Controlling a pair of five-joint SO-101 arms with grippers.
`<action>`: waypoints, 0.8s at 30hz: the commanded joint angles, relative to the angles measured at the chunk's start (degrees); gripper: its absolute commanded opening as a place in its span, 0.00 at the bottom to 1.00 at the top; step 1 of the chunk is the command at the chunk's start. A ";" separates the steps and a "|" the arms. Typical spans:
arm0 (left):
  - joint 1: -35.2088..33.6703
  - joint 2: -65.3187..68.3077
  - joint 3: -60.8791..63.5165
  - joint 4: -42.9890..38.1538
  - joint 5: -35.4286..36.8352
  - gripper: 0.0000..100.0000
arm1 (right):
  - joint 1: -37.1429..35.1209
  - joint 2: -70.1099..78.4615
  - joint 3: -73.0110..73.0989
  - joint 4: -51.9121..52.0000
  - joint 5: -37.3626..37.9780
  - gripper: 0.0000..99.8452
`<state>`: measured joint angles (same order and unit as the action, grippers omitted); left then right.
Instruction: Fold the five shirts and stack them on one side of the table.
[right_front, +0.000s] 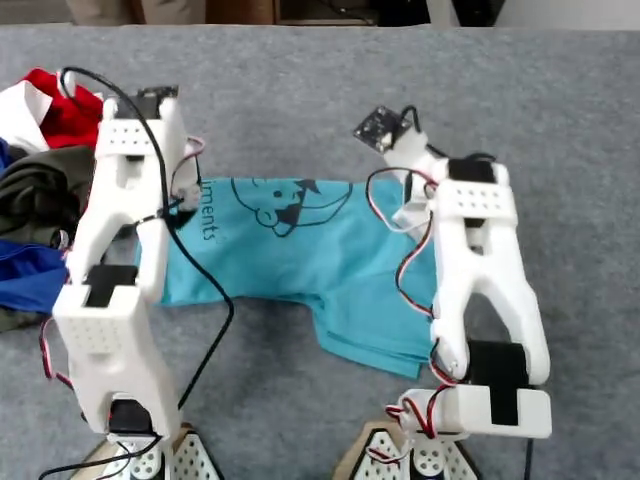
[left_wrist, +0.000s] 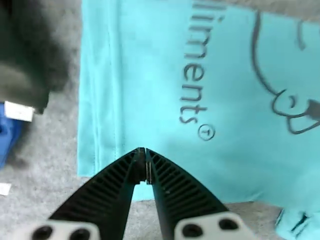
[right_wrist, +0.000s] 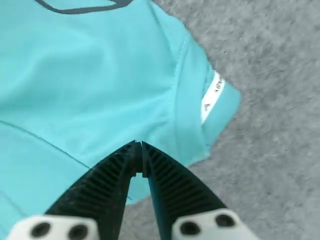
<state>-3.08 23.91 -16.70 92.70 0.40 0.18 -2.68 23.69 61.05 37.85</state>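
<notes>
A teal shirt (right_front: 300, 250) with a dark printed drawing lies spread across the middle of the grey table, one part folded over toward the front. My left gripper (left_wrist: 144, 167) is shut, its tips just over the shirt's (left_wrist: 150, 75) hemmed edge beside the printed lettering; in the high view the left gripper (right_front: 175, 212) sits at the shirt's left end. My right gripper (right_wrist: 139, 160) is shut above the teal cloth (right_wrist: 75, 75) near a corner with a white label (right_wrist: 212, 97), at the shirt's right end (right_front: 412, 215). No cloth shows between either pair of fingers.
A heap of unfolded shirts sits at the table's left edge: red (right_front: 60, 105), dark green (right_front: 45, 190) and blue (right_front: 25, 275). The dark one (left_wrist: 25, 60) lies close to the teal hem. Bare grey table (right_front: 560, 120) extends to the right and the back.
</notes>
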 joint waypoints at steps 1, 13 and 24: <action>0.97 -8.84 18.29 -9.05 -0.44 0.02 | 0.40 -2.42 2.42 -5.45 -1.76 0.01; -10.55 -19.65 47.56 -34.37 6.77 0.02 | 3.03 11.65 2.33 -15.30 -1.41 0.01; -10.90 -12.18 31.65 -24.70 5.36 0.02 | 3.91 13.05 1.19 -13.98 0.26 0.01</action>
<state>-12.04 11.52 21.27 66.07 6.11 3.16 10.77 25.98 46.29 37.41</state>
